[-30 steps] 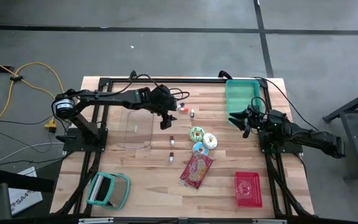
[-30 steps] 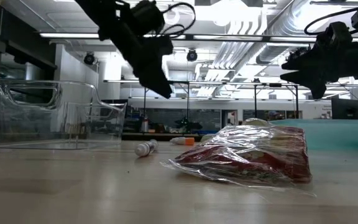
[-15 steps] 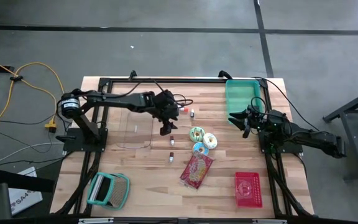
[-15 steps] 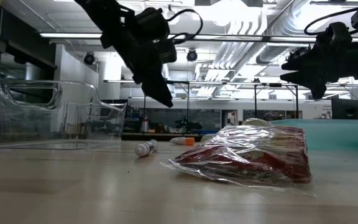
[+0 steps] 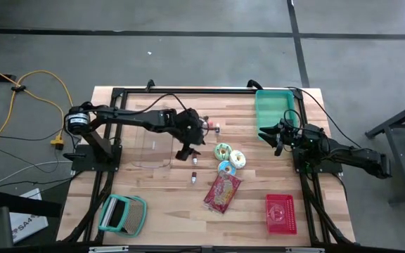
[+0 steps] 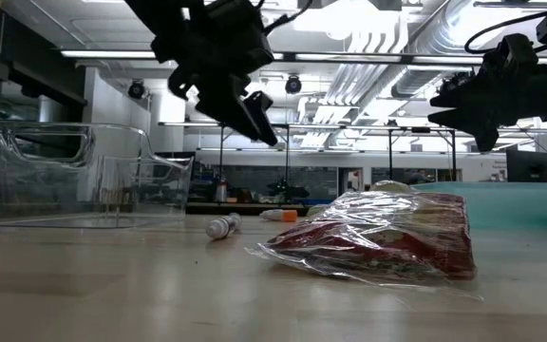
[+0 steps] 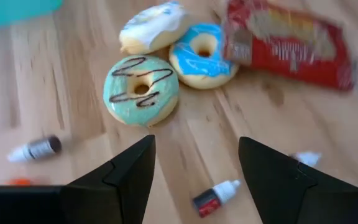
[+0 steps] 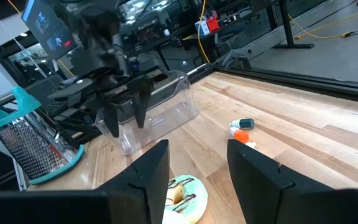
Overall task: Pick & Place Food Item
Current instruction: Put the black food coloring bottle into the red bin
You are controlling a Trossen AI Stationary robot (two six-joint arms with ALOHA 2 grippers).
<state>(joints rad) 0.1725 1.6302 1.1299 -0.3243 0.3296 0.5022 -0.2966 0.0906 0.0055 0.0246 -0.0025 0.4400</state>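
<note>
- No brand name, label or other writing can be read on any item; the print on the red snack bag (image 5: 222, 192) is too blurred to make out.
- Left gripper (image 5: 185, 150): fingers apart, holding nothing, raised above the table (image 5: 160, 197) just beside the clear container (image 5: 150, 150) and a little short of the doughnuts. In the left wrist view its two dark fingers (image 7: 124, 175) frame a small dropper bottle.
- Doughnuts: three lie touching in a cluster near the middle of the table. One has green icing with dark stripes (image 7: 141, 89), one blue icing (image 7: 202, 46), one white icing (image 7: 155, 27).
- Red snack bag: flat on the table, just beside the doughnuts.
- Small dropper bottles (image 7: 216, 197): several lie on their sides around the doughnuts.
- Right gripper (image 5: 275, 136): held in the air beside the green bin (image 5: 273, 110), fingers partly apart, holding nothing.
- Change from one second ago: the left gripper has travelled from beside the orange-capped bottle toward the doughnuts and turned. The right arm has not moved. No item on the table has shifted.
</note>
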